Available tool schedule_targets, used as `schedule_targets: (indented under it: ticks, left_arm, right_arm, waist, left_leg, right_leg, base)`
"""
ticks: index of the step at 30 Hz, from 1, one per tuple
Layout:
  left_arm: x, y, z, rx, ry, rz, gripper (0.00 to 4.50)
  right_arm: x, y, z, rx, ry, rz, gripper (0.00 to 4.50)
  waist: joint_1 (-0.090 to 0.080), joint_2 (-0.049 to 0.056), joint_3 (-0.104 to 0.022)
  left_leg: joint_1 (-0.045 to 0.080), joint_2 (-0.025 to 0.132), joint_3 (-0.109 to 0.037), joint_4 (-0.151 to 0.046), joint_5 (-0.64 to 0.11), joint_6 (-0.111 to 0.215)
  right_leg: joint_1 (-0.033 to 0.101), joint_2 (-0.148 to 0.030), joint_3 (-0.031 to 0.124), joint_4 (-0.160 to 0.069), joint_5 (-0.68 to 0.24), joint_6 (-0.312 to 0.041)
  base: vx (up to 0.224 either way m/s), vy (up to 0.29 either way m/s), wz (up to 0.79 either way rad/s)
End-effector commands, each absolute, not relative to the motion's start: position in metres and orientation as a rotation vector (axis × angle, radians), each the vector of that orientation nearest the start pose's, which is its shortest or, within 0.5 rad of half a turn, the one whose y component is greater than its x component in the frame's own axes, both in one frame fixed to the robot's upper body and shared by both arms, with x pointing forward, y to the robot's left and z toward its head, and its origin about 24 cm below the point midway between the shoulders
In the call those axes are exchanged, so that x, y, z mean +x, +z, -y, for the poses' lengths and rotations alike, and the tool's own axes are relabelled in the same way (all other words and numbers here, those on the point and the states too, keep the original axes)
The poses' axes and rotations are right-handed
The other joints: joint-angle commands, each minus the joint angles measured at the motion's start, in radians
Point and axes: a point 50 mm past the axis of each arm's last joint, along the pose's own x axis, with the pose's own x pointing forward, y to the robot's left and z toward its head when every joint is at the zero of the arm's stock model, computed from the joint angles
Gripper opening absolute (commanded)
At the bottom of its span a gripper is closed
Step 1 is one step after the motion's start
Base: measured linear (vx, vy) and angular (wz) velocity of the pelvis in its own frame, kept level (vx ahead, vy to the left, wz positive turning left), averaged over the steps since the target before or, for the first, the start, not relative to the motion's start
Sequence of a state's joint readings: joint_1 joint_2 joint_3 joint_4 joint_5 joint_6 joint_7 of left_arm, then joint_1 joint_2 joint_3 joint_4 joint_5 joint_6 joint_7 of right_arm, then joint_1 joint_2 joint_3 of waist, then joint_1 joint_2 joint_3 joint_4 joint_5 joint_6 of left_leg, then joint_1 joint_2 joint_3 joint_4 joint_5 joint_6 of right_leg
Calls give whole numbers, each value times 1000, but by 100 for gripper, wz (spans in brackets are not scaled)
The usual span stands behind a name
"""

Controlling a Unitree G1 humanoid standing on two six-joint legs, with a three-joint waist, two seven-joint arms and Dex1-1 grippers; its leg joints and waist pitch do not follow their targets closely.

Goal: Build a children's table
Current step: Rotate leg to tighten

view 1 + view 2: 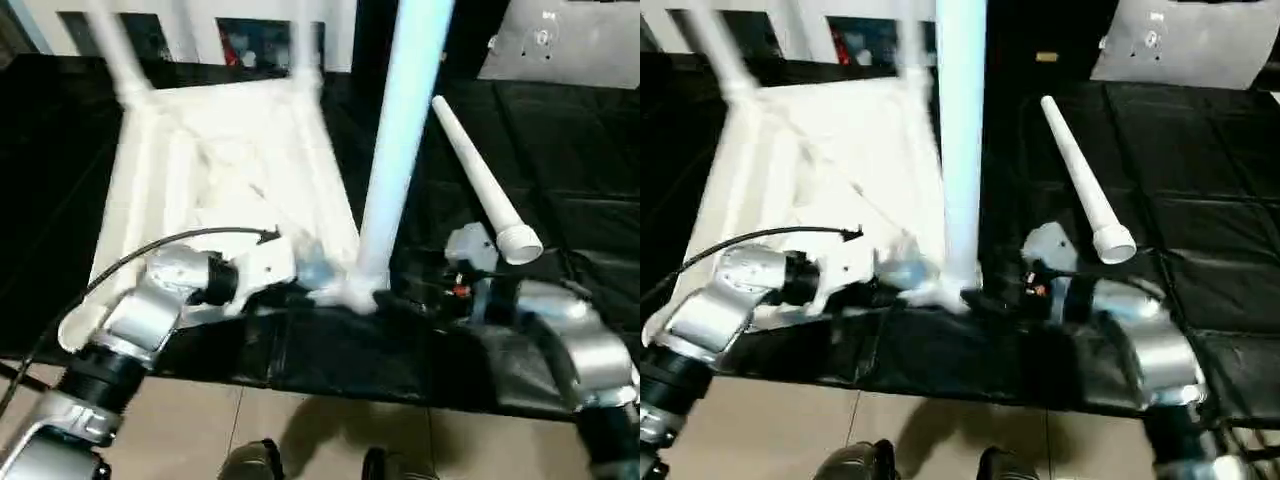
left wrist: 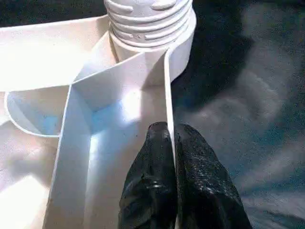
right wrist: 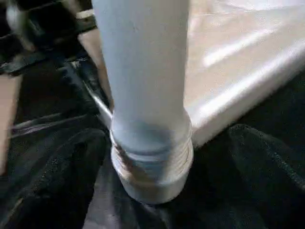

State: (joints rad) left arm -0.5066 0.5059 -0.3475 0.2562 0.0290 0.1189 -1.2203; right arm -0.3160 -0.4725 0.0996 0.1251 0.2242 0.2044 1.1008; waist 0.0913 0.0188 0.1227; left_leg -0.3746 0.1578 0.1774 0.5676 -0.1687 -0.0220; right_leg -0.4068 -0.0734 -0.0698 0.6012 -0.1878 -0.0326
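Pinching table rim — seemingly — left fingers.

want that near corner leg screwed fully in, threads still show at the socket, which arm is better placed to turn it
Right. The right gripper stands open around the upright leg just above its exposed threads, so it probably only needs to close and twist. The left gripper is shut on the tabletop's edge rib, steadying the top.

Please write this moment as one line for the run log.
left gripper: shut on table top rim | right gripper: open around upright leg | leg in corner socket, threads showing | spare leg: lying on mat
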Motion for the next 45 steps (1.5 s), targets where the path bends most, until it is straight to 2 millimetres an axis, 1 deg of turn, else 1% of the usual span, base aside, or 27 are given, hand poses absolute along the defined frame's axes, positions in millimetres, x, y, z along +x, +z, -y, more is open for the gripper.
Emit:
schedule_targets:
  ticks: [1,3,4,5,8,9,14,15,17,18,19,21,24,25,31,32,34,35,36,37,38,40,41,42,43,44,45]
  left_arm:
    - [286,63,-135,673,-1535,-447,0]
    - [287,63,-136,696,-1561,-450,0]
    - [288,64,-136,715,-1575,-452,0]
    - [288,64,-136,715,-1576,-452,0]
    - [290,65,-137,725,-1581,-451,0]
    - [291,65,-137,730,-1581,-451,0]
    - [292,66,-135,732,-1599,-441,0]
    - [292,66,-135,732,-1601,-440,0]
    - [292,65,-135,733,-1612,-441,0]
    - [292,65,-135,733,-1612,-441,0]
    - [292,65,-136,734,-1614,-442,0]
    - [291,65,-137,735,-1620,-448,0]
    - [291,64,-138,736,-1622,-454,0]
    - [291,64,-139,735,-1623,-455,0]
    - [291,62,-139,727,-1619,-464,0]
    - [290,61,-139,721,-1612,-465,0]
    - [291,61,-136,683,-1593,-458,0]
    - [291,62,-133,654,-1578,-452,0]
    - [292,63,-128,602,-1552,-442,0]
    - [292,64,-126,581,-1539,-437,0]
    - [293,63,-121,553,-1502,-431,0]
    - [295,63,-114,532,-1454,-422,0]
    - [296,63,-110,513,-1424,-411,0]
    - [298,64,-102,482,-1390,-387,0]
    - [299,65,-97,460,-1366,-372,0]
    - [300,65,-92,444,-1341,-363,0]
    - [300,65,-87,433,-1325,-361,0]
  right_arm:
    - [281,84,166,-260,1254,-196,443]
    - [282,85,164,-284,1322,-201,443]
    - [282,85,163,-294,1369,-217,443]
    - [282,85,163,-294,1370,-217,428]
    - [284,81,160,-316,1403,-238,415]
    - [286,80,159,-317,1403,-241,400]
    - [291,79,154,-295,1429,-239,349]
    - [291,79,153,-292,1433,-238,343]
    - [292,80,149,-264,1462,-234,336]
    - [292,80,149,-263,1464,-234,314]
    - [292,80,148,-259,1467,-235,314]
    - [292,79,148,-247,1481,-246,303]
    - [292,77,149,-238,1493,-262,273]
    - [291,76,149,-236,1498,-269,271]
    - [284,71,147,-186,1520,-302,263]
    - [281,69,146,-157,1514,-309,262]
    - [277,66,143,-104,1491,-319,261]
    - [276,65,141,-75,1468,-326,261]
    - [272,62,138,-23,1427,-341,261]
    - [271,61,136,-5,1406,-346,259]
    - [266,58,130,19,1370,-347,256]
    - [262,55,121,31,1315,-337,251]
    - [261,53,116,39,1282,-321,251]
    - [262,50,108,59,1211,-318,251]
    - [262,48,103,75,1160,-319,250]
    - [262,47,97,91,1109,-312,250]
    - [261,47,91,114,1078,-304,250]
  waist:
    - [3,-2,-77]
    - [3,-6,-74]
    - [5,-5,-76]
    - [6,-4,-77]
    - [10,-6,-82]
    - [10,-8,-82]
    - [13,-9,-84]
    - [14,-11,-84]
    - [16,-10,-85]
    - [17,-12,-85]
    - [19,-11,-85]
    - [21,-11,-85]
    - [22,-12,-85]
    - [22,-9,-83]
    - [23,-8,-81]
    - [23,-6,-79]
    - [26,-7,-80]
    - [28,-4,-78]
    - [26,-6,-77]
    - [27,-4,-73]
    - [28,-5,-74]
    - [23,-6,-62]
    - [21,-3,-54]
    - [19,-5,-51]
    - [11,-4,-39]
    - [6,-5,-34]
    - [-3,-4,-32]
  left_leg:
    - [15,75,-22,-53,-188,91]
    - [18,77,-23,-58,-218,69]
    - [19,78,-24,-58,-220,64]
    - [21,78,-24,-58,-218,63]
    - [17,79,-24,-54,-184,70]
    - [15,77,-24,-54,-177,73]
    - [12,75,-23,-50,-153,84]
    - [11,75,-24,-49,-147,87]
    - [11,75,-23,-48,-141,91]
    - [11,75,-23,-48,-137,94]
    - [11,76,-23,-48,-134,95]
    - [12,76,-23,-47,-132,96]
    - [12,76,-23,-48,-140,94]
    - [13,77,-23,-49,-153,90]
    - [15,78,-24,-52,-172,76]
    - [14,78,-25,-53,-173,76]
    - [16,78,-24,-53,-177,76]
    - [15,79,-25,-54,-181,73]
    - [15,80,-25,-56,-184,71]
    - [15,80,-26,-58,-193,65]
    - [17,80,-27,-59,-202,60]
    - [18,79,-28,-66,-255,40]
    - [23,76,-31,-69,-311,21]
    - [25,76,-34,-71,-332,9]
    - [36,70,-42,-76,-413,-22]
    - [38,68,-46,-78,-445,-30]
    - [45,66,-55,-80,-497,-51]
  right_leg:
    - [54,-87,56,-70,-195,-251]
    - [54,-89,58,-75,-244,-239]
    - [55,-89,59,-74,-249,-237]
    - [53,-88,58,-72,-242,-240]
    - [56,-91,58,-65,-183,-252]
    - [56,-90,57,-63,-175,-257]
    - [59,-91,56,-62,-173,-255]
    - [59,-92,56,-60,-167,-255]
    - [59,-91,56,-60,-160,-255]
    - [59,-91,56,-59,-157,-255]
    - [58,-90,55,-58,-157,-255]
    - [57,-90,55,-57,-156,-255]
    - [57,-90,55,-59,-167,-254]
    - [56,-91,56,-61,-183,-253]
    - [54,-91,57,-63,-205,-246]
    - [54,-89,57,-63,-205,-245]
    - [54,-91,58,-64,-208,-242]
    - [52,-90,58,-65,-211,-242]
    - [53,-90,58,-64,-213,-243]
    - [52,-90,59,-66,-229,-239]
    - [52,-91,59,-69,-245,-235]
    - [46,-93,61,-81,-339,-210]
    - [40,-97,62,-94,-449,-180]
    - [40,-99,63,-97,-493,-165]
    - [29,-102,59,-115,-659,-111]
    - [27,-103,55,-123,-719,-88]
    - [27,-105,45,-133,-783,-53]
  base:
    - [0,0,0]
    - [0,0,0]
    - [0,0,0]
    - [0,0,0]
    - [0,0,0]
    - [0,0,0]
    - [0,0,0]
    - [0,0,0]
    - [0,0,0]
    - [0,0,0]
    - [0,0,0]
    - [0,0,0]
    - [0,0,0]
    - [0,0,0]
    - [0,0,0]
    - [0,0,0]
    - [0,0,0]
    - [0,0,0]
    - [0,0,0]
    - [0,0,0]
    - [0,0,0]
    - [0,0,0]
    - [0,0,0]
    - [0,0,0]
    - [0,0,0]
    - [0,0,0]
    - [-51,27,-13]
